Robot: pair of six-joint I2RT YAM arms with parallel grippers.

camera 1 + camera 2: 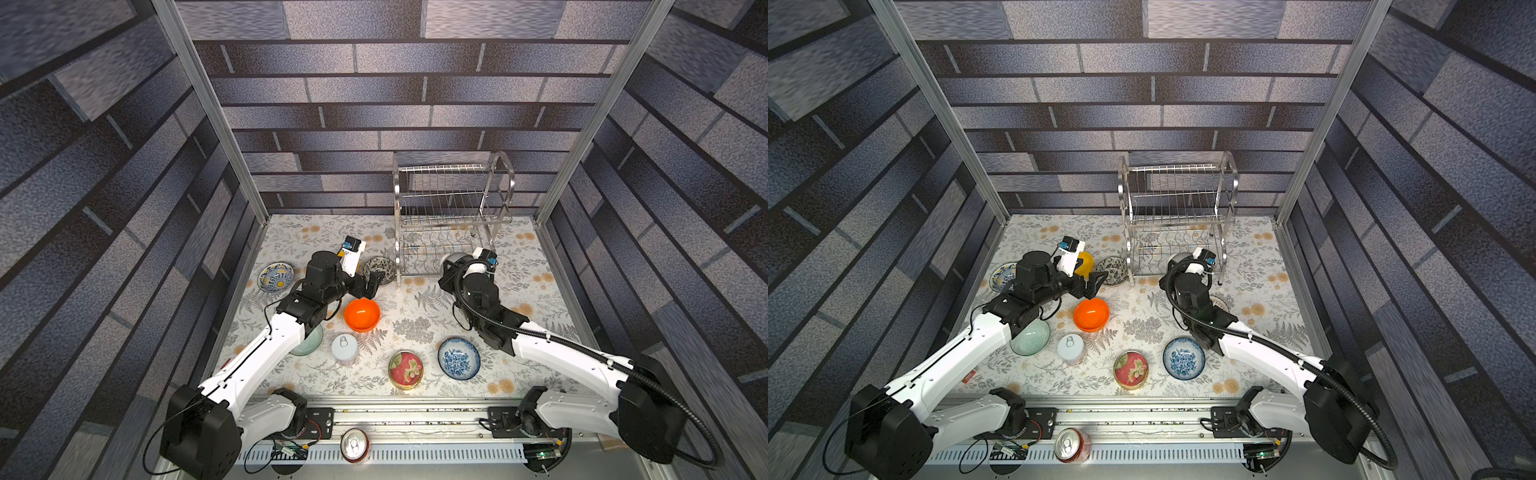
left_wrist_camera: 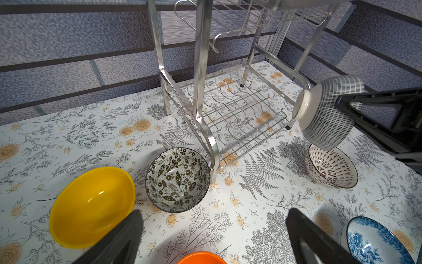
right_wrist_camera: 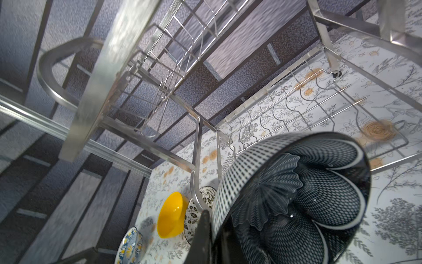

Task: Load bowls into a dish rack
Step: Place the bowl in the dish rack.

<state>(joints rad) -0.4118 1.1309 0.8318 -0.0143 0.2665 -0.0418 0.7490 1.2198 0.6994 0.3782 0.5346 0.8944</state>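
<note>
Before the rack [image 2: 201,68], near the bench's [image 2: 68,137] far edge, the right gripper [image 2: 349,105] clenches the lattice bowl [image 2: 324,118] by its rim. The bowl is tipped on edge, its foot facing the lower shelf [image 2: 237,109] just beyond. The left gripper [image 2: 213,230] hangs released, farther off.

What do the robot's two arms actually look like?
The left arm and right arm have white shells and chunky black joints. A ribbed black hose runs along the right arm. The left gripper and right gripper have black, triangular, open-frame fingers.
</note>
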